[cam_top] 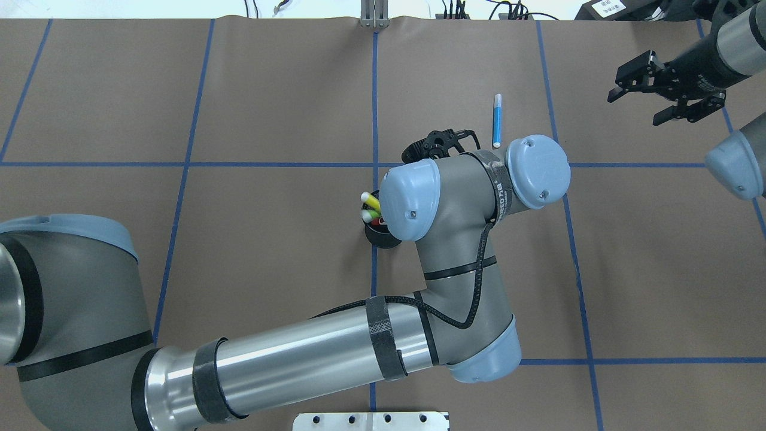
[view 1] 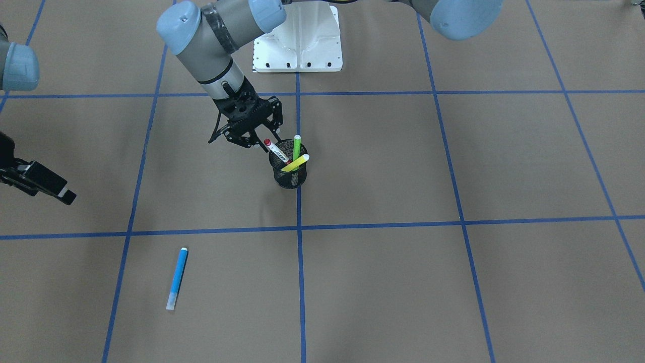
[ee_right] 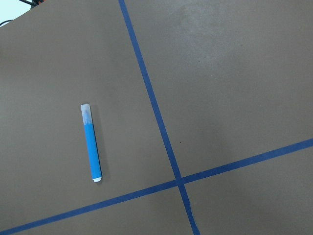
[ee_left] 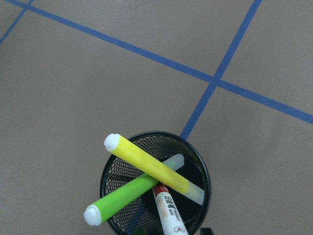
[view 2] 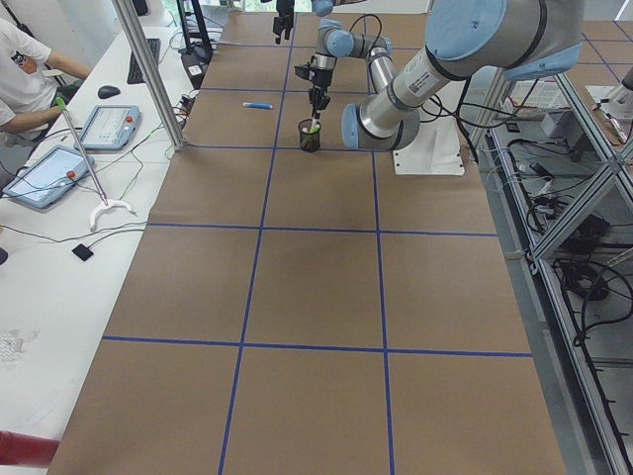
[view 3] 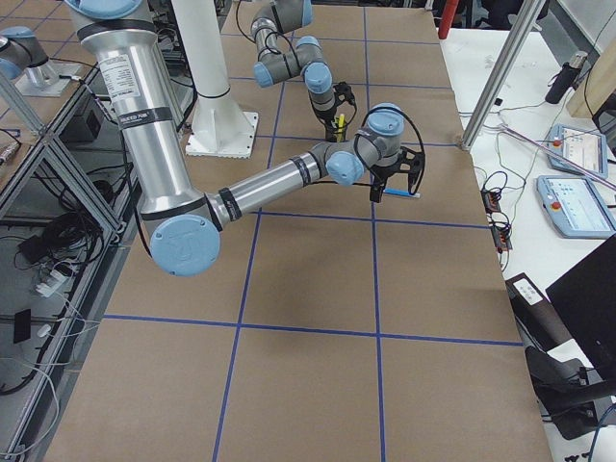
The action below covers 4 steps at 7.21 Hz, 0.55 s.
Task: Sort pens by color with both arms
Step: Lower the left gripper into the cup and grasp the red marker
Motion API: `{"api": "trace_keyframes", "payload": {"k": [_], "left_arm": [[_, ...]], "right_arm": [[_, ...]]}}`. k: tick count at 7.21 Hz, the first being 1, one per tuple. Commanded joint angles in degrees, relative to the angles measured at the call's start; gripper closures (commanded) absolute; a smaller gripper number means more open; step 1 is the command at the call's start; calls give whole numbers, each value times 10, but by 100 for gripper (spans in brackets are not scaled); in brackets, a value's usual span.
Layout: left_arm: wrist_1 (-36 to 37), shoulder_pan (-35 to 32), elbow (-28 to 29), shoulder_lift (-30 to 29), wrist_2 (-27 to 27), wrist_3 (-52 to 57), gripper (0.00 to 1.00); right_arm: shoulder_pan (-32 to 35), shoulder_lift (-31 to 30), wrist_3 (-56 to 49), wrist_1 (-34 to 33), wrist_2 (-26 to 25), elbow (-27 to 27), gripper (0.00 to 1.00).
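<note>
Four pens in all. Three stand tilted in the single black wire-mesh cup (ee_left: pixel 155 133): one yellow pen (ee_left: pixel 154 169), one lime green pen (ee_left: pixel 122 198) and one white-bodied pen (ee_left: pixel 168 211) with a red cap. One blue pen (ee_right: pixel 91 144) lies flat on the surface (view 1: pixel 403 161).

Both hands have their fingers spread and hold nothing. The left hand (view 1: pixel 259 135) hangs just beside the cup, close to the red cap. The right hand (cam_top: pixel 635 108) hangs apart from the blue pen.

The white pen's label print is too small to read.

Brown surface (view 1: pixel 453 302), gridded with blue tape lines (view 1: pixel 383 225). Blue pen (view 1: pixel 177 278) lies flat, alone in one square. Black mesh cup (view 1: pixel 288 176) stands upright on a line; white base (view 1: pixel 302 50) sits beyond it.
</note>
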Motion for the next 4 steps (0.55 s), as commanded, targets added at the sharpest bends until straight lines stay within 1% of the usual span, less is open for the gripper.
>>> {"api": "trace_keyframes", "payload": {"k": [1, 2, 3, 4], "left_arm": [[1, -1, -4, -5, -2, 0, 100], [11, -2, -21, -7, -1, 0, 100], [39, -4, -54, -7, -1, 0, 100], [89, -5, -103, -8, -1, 0, 100]], "right_arm": [[0, 0, 1, 0, 0, 0, 0], [0, 0, 1, 0, -1, 0, 0], [0, 0, 1, 0, -1, -1, 0], [-1, 0, 1, 0, -1, -2, 0]]}}
